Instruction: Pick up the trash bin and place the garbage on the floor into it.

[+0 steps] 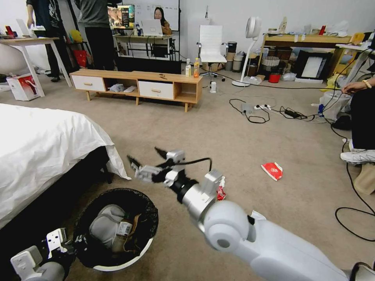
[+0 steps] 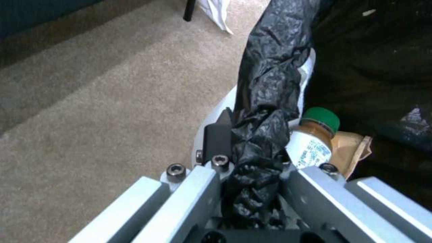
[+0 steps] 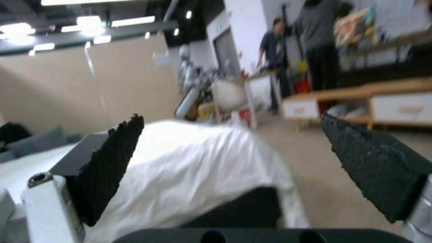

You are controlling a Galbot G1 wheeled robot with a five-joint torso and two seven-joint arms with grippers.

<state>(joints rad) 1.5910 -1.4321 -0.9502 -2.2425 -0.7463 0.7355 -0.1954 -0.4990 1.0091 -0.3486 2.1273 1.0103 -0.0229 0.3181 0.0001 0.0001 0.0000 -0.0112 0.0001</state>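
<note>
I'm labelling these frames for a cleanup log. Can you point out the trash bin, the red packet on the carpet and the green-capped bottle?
trash bin [image 1: 117, 266]: head view, on its white front rim.
red packet [image 1: 272, 170]: head view, middle of its flat face.
green-capped bottle [image 2: 320, 118]: left wrist view, on the green cap.

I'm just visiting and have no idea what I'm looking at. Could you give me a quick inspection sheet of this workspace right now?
Surface: beige carpet floor.
Job's things: trash bin, black-lined, beside the bed, already holding a green-capped bottle, brown paper bag and a grey padded item; flat red packet and crushed red can lie on the carpet.
Clutter: upright drink bottles on the low wooden cabinet.
Grippers: left gripper shut on the bin's rim and bag; right gripper open, empty, raised above the floor.
Cables: black cords and a power strip on the carpet.
Surroundings: desks, white chair, standing fan; people at the edges.
</note>
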